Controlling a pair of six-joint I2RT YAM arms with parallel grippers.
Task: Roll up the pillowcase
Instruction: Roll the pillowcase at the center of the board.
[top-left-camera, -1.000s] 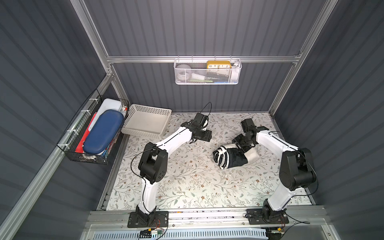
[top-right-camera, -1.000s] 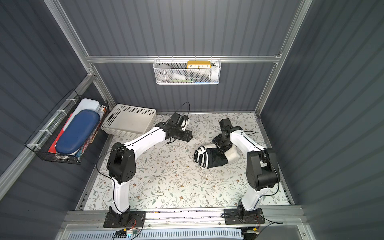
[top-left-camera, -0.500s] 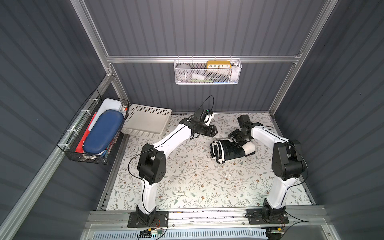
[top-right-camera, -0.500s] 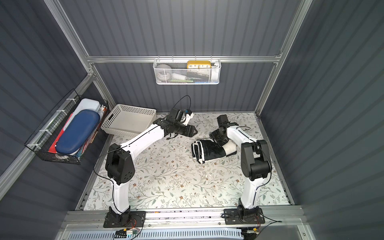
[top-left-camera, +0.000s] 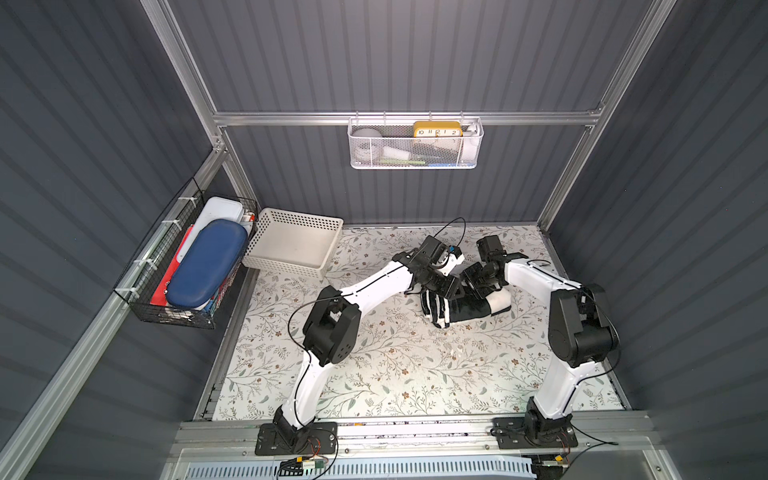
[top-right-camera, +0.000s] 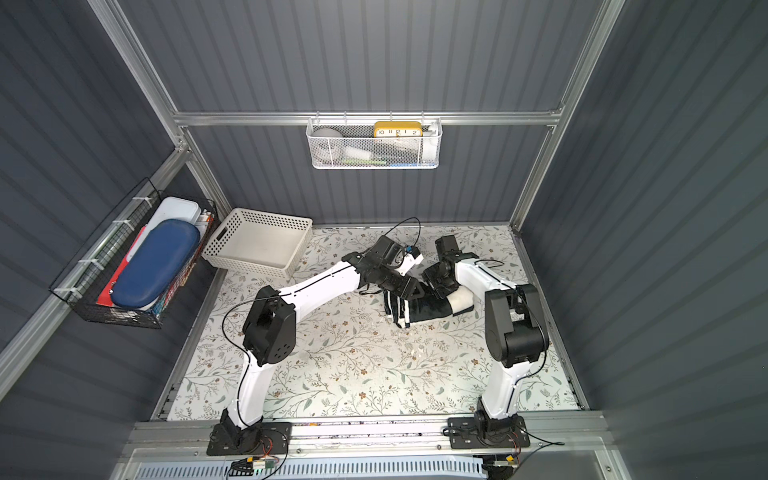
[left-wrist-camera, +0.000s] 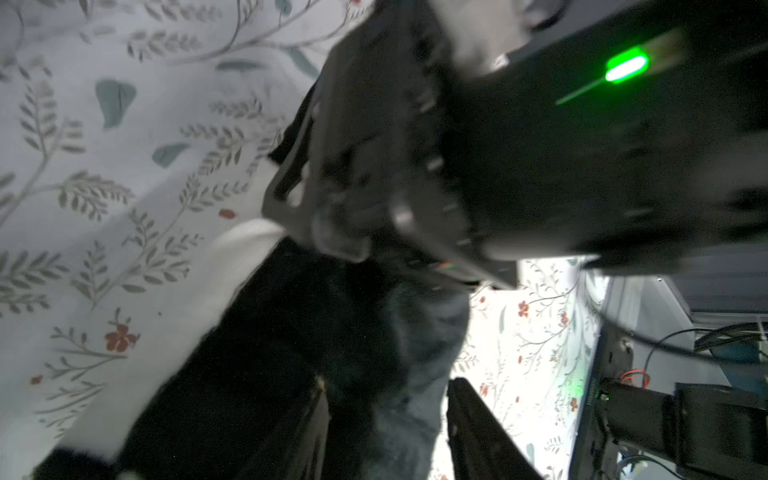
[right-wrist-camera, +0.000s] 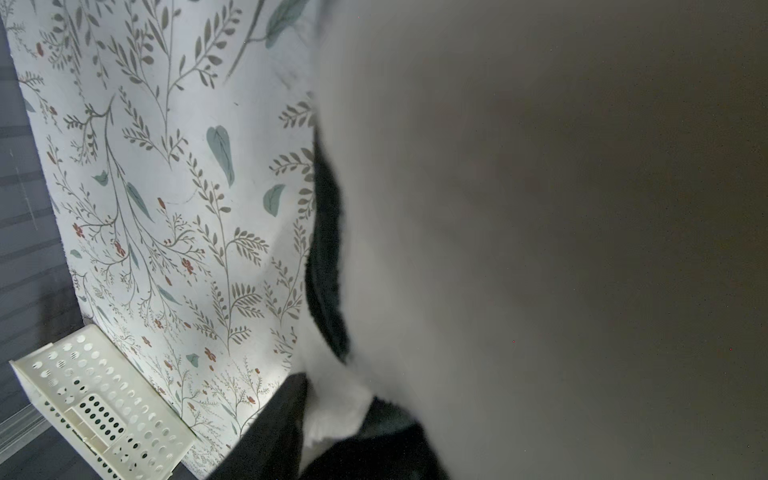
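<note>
The pillowcase (top-left-camera: 465, 306) (top-right-camera: 428, 306) lies as a short thick black and white roll on the floral table cover, right of centre towards the back. My left gripper (top-left-camera: 446, 287) (top-right-camera: 409, 287) comes down on the roll's left part. In the left wrist view its two fingers (left-wrist-camera: 309, 428) stand either side of black plush that fills the gap of the left gripper (left-wrist-camera: 386, 428). My right gripper (top-left-camera: 478, 279) presses onto the roll's back beside the left one. In the right wrist view one finger (right-wrist-camera: 270, 432) shows against white cloth. Cloth close to the lens hides the other.
A white perforated basket (top-left-camera: 286, 268) (right-wrist-camera: 99, 415) stands at the back left of the table. A black wire basket (top-left-camera: 174, 309) with a blue case hangs on the left wall. A white mesh basket (top-left-camera: 415, 157) hangs on the back wall. Both wrists nearly touch above the roll.
My left gripper has swung right from bare table onto the roll's left part and its jaws have narrowed. The right arm has drawn in, shifting the roll slightly towards the back.
</note>
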